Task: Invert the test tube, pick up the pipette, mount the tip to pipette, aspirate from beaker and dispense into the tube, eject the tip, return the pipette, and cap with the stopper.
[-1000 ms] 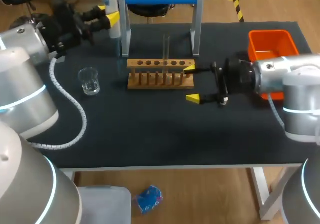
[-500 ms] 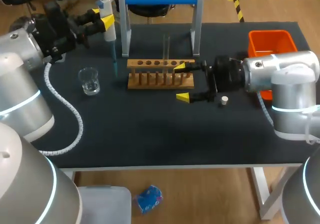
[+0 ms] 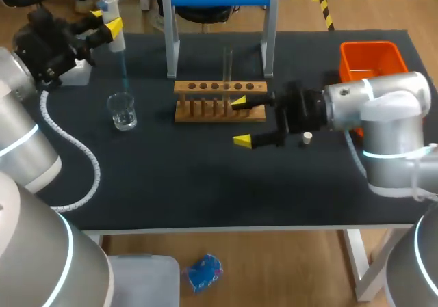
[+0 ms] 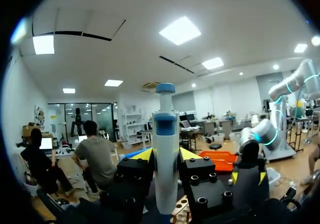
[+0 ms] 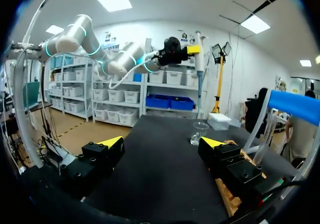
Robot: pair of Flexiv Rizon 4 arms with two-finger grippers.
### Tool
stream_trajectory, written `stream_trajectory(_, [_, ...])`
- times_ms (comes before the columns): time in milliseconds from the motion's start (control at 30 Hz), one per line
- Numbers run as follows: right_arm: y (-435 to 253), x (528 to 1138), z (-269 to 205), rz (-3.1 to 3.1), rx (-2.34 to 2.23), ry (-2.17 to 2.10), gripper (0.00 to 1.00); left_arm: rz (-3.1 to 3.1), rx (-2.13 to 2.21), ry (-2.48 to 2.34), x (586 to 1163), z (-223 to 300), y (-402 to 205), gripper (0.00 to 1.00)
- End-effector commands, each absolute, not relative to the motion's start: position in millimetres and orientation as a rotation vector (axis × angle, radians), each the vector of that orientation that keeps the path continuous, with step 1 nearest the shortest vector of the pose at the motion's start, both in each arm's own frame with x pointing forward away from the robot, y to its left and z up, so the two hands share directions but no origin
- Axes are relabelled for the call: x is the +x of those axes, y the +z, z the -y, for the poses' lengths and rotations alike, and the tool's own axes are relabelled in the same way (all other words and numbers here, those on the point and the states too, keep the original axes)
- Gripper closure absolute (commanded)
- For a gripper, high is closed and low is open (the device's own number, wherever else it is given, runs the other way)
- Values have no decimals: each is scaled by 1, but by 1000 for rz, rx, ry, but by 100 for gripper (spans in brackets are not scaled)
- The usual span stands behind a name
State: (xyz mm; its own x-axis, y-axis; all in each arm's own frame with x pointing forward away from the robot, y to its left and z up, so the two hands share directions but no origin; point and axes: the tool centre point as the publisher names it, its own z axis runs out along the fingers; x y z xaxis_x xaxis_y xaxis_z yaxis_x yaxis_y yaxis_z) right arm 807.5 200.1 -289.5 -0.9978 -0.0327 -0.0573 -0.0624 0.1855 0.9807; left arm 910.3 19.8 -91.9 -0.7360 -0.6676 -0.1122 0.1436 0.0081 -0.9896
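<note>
White pipette [image 3: 119, 42] stands clamped in the left pincer [image 3: 106, 21], above the beaker [image 3: 122, 111]; right pincer [image 3: 239, 121] gapes.

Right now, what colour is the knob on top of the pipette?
Blue. The knob of the pipette shows best in the left wrist view.

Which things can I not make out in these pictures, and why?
- Head view: whether the beaker holds liquid; clear glass, too small.
- Left wrist view: the lower end of the pipette, hidden behind the left gripper.
- Right wrist view: the stopper lies outside the frame.
</note>
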Motion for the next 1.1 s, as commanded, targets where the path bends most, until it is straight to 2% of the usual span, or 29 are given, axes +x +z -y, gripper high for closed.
stream_trajectory(33, [-306,813,-247,-2420,-54,1957,0,-1704,-510,-1799,909,-27,-93,100])
stream_trajectory(567, [-336,835,-346,-2389,-4,1931,0,-1723,-470,-1828,909,-39,-102,100])
stream_trajectory(867, [-352,849,-377,-2429,82,1838,0,-1703,-475,-1836,908,-48,-107,100])
stream_trajectory(1100, [-355,851,-384,-2433,93,1846,0,-1713,-471,-1833,908,-48,-109,100])
